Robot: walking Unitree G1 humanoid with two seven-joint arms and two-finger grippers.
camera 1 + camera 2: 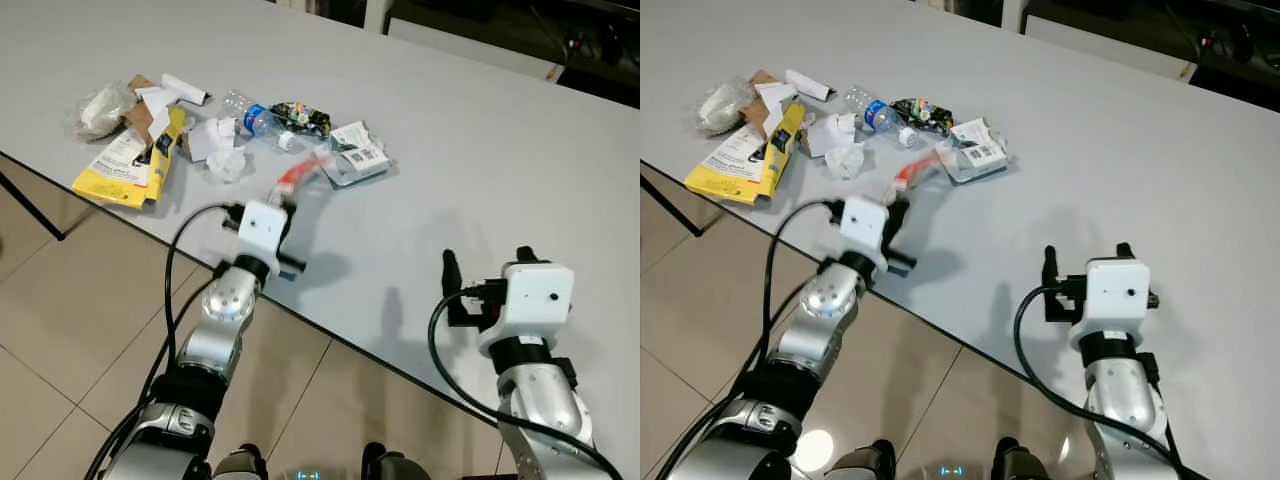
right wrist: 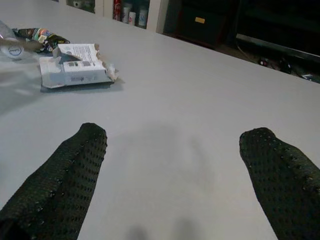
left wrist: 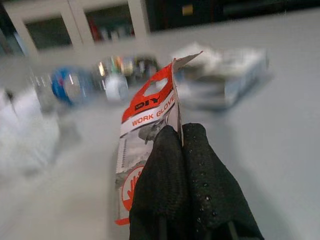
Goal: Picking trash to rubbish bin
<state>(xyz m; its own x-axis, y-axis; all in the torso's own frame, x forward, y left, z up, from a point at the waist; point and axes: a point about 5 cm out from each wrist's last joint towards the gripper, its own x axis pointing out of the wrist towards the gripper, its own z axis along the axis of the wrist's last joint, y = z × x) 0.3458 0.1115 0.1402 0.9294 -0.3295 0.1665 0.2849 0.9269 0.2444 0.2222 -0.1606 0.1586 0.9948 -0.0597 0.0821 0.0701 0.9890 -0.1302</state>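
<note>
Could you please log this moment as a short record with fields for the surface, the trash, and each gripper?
surface: grey table, tiled floor below its near edge
trash pile: yellow packet, plastic bottle, white carton, crumpled paper, all lying at the table's far left
left gripper: jaws shut on the red-and-white glove label, held above the table near the pile
right gripper: jaws open, holding nothing, over bare table
bin: unseen

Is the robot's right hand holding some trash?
No, the right gripper has its fingers spread apart over the bare table.
</note>
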